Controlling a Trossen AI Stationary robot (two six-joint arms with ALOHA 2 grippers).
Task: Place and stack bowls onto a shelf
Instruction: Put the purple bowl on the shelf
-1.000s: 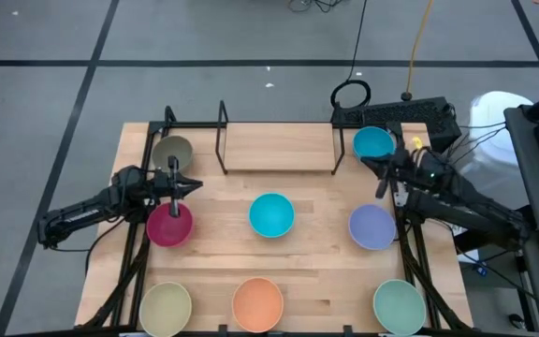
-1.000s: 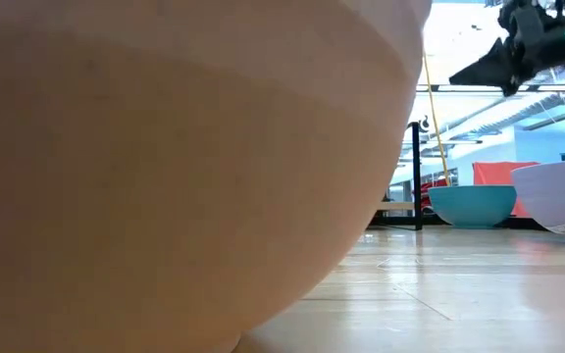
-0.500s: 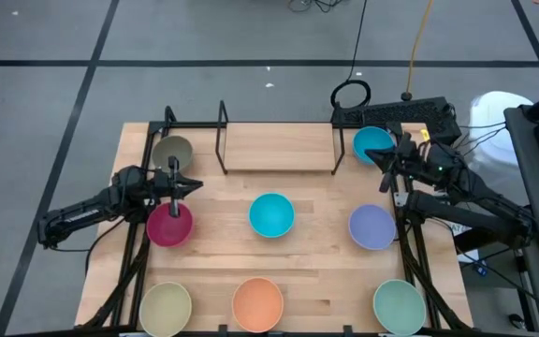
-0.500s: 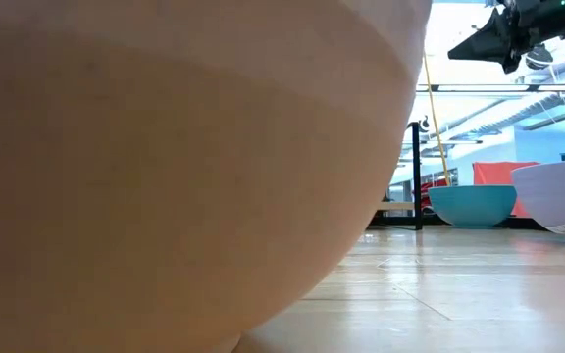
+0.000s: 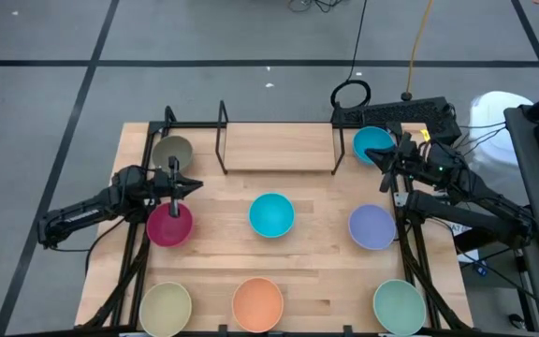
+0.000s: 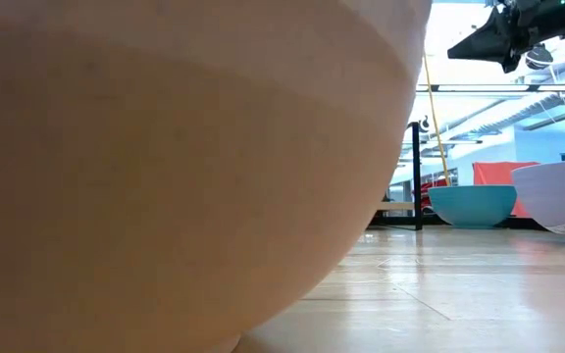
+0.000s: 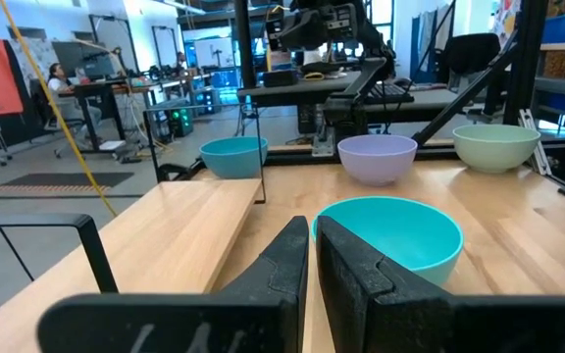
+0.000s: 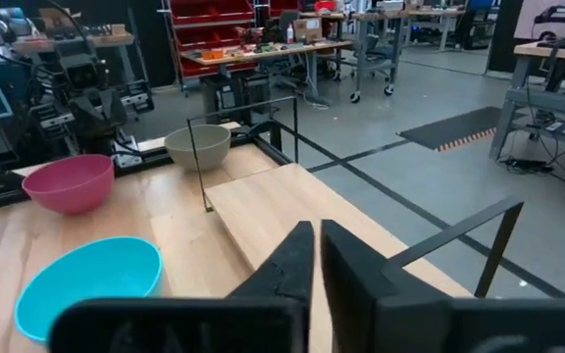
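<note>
All eight bowls rest on their bases on the tabletop in the high view: olive-grey (image 5: 172, 150), magenta (image 5: 169, 225), cyan (image 5: 271, 214), blue (image 5: 373, 143), lavender (image 5: 372, 226), cream (image 5: 166, 307), orange (image 5: 257, 304) and pale green (image 5: 399, 305). The shelf (image 5: 279, 148) stands at the far edge between its black upright frames, with nothing on it. My left gripper (image 5: 197, 184) is shut and hovers between the olive-grey and magenta bowls, pointing at the cyan bowl (image 7: 390, 240). My right gripper (image 5: 383, 174) is barely open and held high beside the blue bowl, pointing toward the shelf (image 8: 292, 211).
The orange bowl (image 6: 165, 147) fills most of the low view, with my right gripper (image 6: 456, 51) high at its upper right. Black arm stands run along both table sides. A dark box and cables (image 5: 410, 114) sit behind the far right corner. Bare wood lies between the bowls.
My right gripper has risen and shifted slightly toward the far edge, opening a little. No bowl has moved.
</note>
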